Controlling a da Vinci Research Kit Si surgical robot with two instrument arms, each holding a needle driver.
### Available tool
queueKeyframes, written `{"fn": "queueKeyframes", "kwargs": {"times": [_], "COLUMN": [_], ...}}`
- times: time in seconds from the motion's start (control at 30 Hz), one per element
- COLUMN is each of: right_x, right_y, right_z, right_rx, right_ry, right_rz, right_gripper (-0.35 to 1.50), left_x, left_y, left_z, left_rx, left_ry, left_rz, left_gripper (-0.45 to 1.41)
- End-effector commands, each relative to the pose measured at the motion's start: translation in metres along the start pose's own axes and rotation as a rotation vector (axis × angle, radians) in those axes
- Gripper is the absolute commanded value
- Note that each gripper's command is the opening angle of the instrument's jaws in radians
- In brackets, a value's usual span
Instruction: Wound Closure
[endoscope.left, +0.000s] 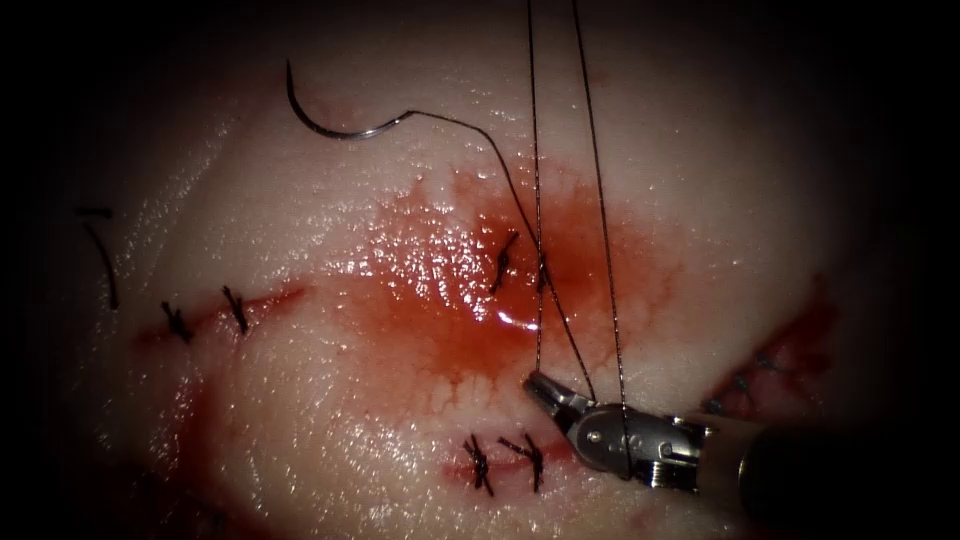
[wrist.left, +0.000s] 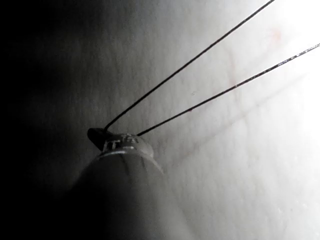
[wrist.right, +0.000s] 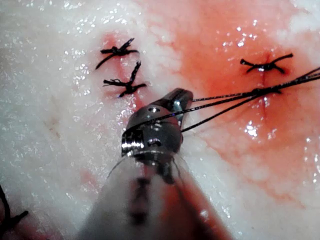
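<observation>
Steel needle (endoscope.left: 330, 120) loose on tissue (endoscope.left: 250, 400); right tool (endoscope.left: 545, 388) clamping thread (endoscope.left: 605, 230).

The right arm's tool (endoscope.left: 543, 386) entered from the right of the endoscope view, low over the tissue (endoscope.left: 300, 400), tip pointing up and left. Its jaws were closed on the thread (endoscope.left: 604, 230). The left arm's tool (wrist.left: 102, 135) held two taut strands, jaws closed on them.

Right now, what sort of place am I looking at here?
Likely a surgical practice bench: pale tissue with stitched cuts, a loose curved needle lying on it, and the right tool holding thread.
</observation>
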Motion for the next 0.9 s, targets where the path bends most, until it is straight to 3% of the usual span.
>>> {"fn": "queueKeyframes", "kwargs": {"times": [0.03, 0.17, 0.37, 0.57, 0.6, 0.63, 0.7, 0.73, 0.9], "right_x": [-0.0005, -0.0013, -0.0011, 0.0005, 0.0012, 0.0014, 0.0021, 0.0024, 0.0029], "right_y": [-0.0017, -0.0028, -0.0024, -0.0004, 0.0005, 0.001, 0.0024, 0.0031, 0.0054], "right_z": [0.0006, 0.0008, 0.001, 0.0001, -0.0002, -0.0004, -0.001, -0.0012, -0.0025], "right_rx": [0.019, 0.024, 0.024, -0.029, -0.022, -0.006, -0.01, -0.018, 0.009], "right_ry": [-0.024, -0.046, -0.051, 0.064, 0.118, 0.154, 0.24, 0.269, 0.328], "right_rz": [-0.009, -0.023, -0.025, 0.013, 0.026, 0.03, 0.05, 0.058, 0.07], "right_gripper": [-0.35, -0.35, -0.35, -0.35, -0.11, 0.24, 1.15, 1.35, 1.41], "left_x": [-0.0006, -0.0017, -0.001, 0.0008, 0.0016, 0.0021, 0.0038, 0.0046, 0.0081], "left_y": [-0.0007, -0.0016, -0.0012, -0.001, -0.001, -0.001, -0.0012, -0.0012, -0.0015], "left_z": [0.0011, 0.0015, 0.0012, -0.0006, -0.0016, -0.0021, -0.0043, -0.0054, -0.0109], "left_rx": [0.001, 0.024, 0.031, 0.05, 0.059, 0.062, 0.076, 0.078, 0.065], "left_ry": [0.004, -0.011, -0.006, 0.029, 0.049, 0.06, 0.097, 0.116, 0.218], "left_rz": [-0.003, -0.021, -0.014, -0.021, -0.043, -0.06, -0.115, -0.137, -0.229], "left_gripper": [-0.45, -0.45, -0.45, -0.45, -0.45, -0.45, -0.45, -0.45, -0.45]}}
